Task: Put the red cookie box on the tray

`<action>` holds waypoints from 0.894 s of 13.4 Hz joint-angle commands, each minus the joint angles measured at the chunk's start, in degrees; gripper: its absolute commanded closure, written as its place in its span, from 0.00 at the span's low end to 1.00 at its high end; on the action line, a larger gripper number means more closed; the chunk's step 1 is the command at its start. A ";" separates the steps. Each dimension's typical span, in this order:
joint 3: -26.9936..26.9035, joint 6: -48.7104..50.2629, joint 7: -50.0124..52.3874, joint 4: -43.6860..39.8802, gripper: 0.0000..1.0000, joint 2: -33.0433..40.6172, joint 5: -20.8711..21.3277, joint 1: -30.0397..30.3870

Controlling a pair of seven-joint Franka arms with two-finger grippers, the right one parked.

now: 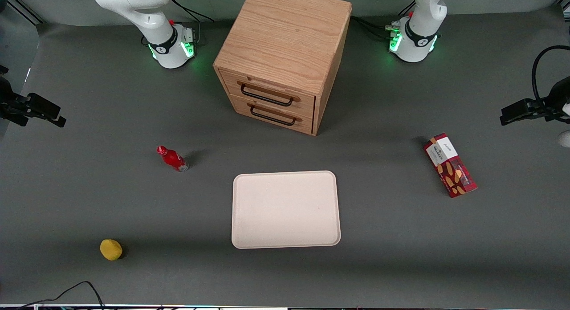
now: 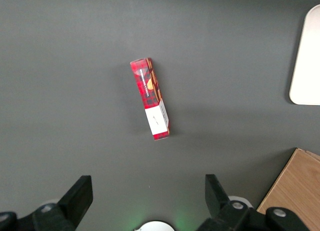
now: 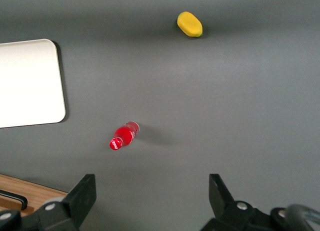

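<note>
Some print in view: white label panel on the red cookie box (image 1: 449, 165), dark brand word on it, looks like "Walkers" but too small to confirm. A small cursive line above it is unreadable. In the wrist view the box (image 2: 151, 98) label is also illegible. No other readable text.

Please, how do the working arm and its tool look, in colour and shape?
The left arm is glossy white with a black joint band, green lights glowing at its base and black cables beside it. Its tool above the table has two black wedge-shaped fingers, set wide apart.
</note>
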State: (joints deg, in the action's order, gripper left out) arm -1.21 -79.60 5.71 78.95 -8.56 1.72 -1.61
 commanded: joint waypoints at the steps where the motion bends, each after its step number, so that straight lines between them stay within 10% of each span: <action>1: 0.07 -3.52 4.04 5.57 0.00 1.09 0.04 0.38; 12: -0.02 -37.53 9.76 33.80 0.00 -0.92 -0.40 2.66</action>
State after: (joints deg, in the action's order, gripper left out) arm -1.38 -112.71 13.84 108.65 -9.60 1.49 0.31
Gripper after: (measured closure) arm 0.000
